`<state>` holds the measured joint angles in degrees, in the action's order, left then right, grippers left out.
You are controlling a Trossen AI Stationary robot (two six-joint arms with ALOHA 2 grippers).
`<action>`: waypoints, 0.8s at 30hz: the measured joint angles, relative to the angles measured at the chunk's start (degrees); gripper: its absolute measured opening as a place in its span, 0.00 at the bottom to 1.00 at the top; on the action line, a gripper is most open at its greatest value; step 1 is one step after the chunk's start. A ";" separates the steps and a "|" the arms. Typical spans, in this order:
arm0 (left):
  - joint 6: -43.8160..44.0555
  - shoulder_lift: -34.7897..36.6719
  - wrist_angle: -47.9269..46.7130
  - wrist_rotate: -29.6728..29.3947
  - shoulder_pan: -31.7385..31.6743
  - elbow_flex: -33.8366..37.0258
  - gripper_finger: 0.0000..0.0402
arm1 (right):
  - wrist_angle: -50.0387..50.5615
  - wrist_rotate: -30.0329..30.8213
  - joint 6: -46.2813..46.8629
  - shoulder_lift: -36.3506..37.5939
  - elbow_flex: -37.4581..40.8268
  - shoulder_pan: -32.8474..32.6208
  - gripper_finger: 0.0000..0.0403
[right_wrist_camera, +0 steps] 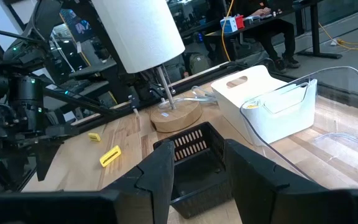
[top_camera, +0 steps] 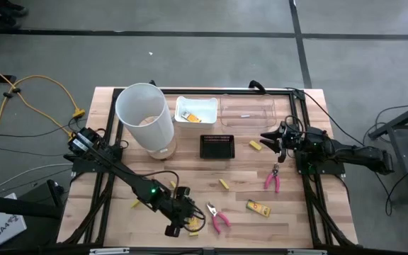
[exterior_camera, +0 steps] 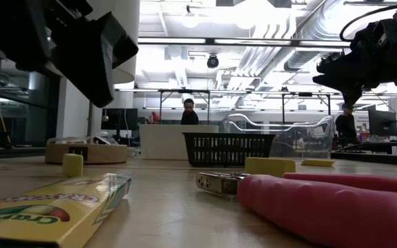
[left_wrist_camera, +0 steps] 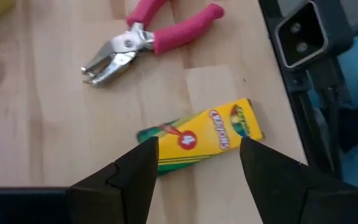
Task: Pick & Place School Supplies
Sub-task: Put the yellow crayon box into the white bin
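Observation:
A yellow crayon packet [left_wrist_camera: 219, 130] lies flat on the wood near the table's front edge [top_camera: 192, 227]. My left gripper [left_wrist_camera: 199, 142] hangs just above it, slanting down, open, one finger on either side of the packet without touching it. A pink-handled metal tool [left_wrist_camera: 148, 40] lies just beyond the packet [top_camera: 218, 217]. A second packet [top_camera: 258, 207], a second pink tool [top_camera: 273, 177] and small yellow blocks [top_camera: 224, 184] [top_camera: 255, 145] lie farther right. My right gripper [top_camera: 273, 138] waits level at the table's right side, open [right_wrist_camera: 197, 149], holding nothing.
At the back stand a tall white cylinder on a wooden base [top_camera: 145, 117], a white bin [top_camera: 193, 112], a clear bin [top_camera: 246, 111] and a small black tray [top_camera: 217, 146]. The table's black frame rail [left_wrist_camera: 303, 37] runs close beside the packet. People are in the room behind.

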<state>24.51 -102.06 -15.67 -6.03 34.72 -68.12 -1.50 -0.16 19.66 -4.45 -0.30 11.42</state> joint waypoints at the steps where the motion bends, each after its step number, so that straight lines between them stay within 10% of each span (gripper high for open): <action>1: 0.00 0.00 0.28 0.61 0.00 0.00 0.55 | 0.00 0.00 0.00 0.00 0.00 -0.02 0.33; 24: -37.37 0.04 4.14 3.17 -0.25 0.00 0.55 | 0.00 0.00 -0.01 0.00 -0.02 0.00 0.33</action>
<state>-12.86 -102.02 -11.52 -2.85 34.46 -68.12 -1.50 -0.16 19.65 -4.45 -0.32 11.41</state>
